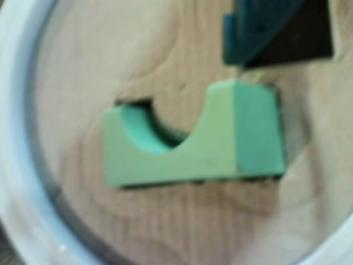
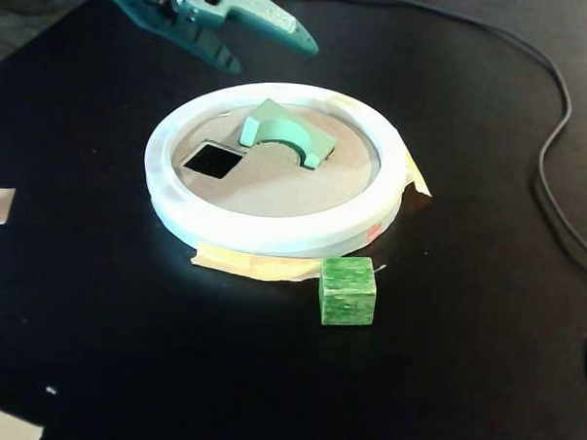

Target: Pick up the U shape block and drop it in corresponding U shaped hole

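Note:
The pale mint-green U shape block (image 2: 278, 130) sits on the tan cardboard disc (image 2: 275, 190) at the U shaped hole (image 1: 134, 102). It covers most of the hole and stands tilted above the disc surface. In the wrist view the block (image 1: 193, 149) fills the middle, with only dark slivers of the hole along its edges. My gripper (image 2: 276, 57) hangs open above the disc's far left rim, apart from the block, with nothing between its fingers. One teal finger (image 1: 251, 33) shows at the top of the wrist view.
A white ring (image 2: 273, 234) rims the disc, and a square cutout (image 2: 211, 160) lies left of the block. A darker green cube (image 2: 348, 291) stands on the black table in front of the ring. A cable (image 2: 550, 153) runs along the right side.

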Motion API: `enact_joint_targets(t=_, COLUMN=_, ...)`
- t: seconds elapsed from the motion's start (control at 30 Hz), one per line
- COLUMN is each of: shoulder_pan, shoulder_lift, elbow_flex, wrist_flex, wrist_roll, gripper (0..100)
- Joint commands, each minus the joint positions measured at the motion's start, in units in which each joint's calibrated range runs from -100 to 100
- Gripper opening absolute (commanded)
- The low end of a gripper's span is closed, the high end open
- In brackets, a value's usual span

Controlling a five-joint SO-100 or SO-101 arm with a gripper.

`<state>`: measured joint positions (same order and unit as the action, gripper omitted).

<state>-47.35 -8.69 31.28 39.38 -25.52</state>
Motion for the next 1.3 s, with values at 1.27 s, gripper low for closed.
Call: enact_joint_targets(t=1.27, shoulder_pan=-0.8, shoulder_lift=20.7, elbow_flex=0.0, wrist_flex=-31.4, wrist_roll=-1.8, gripper=91)
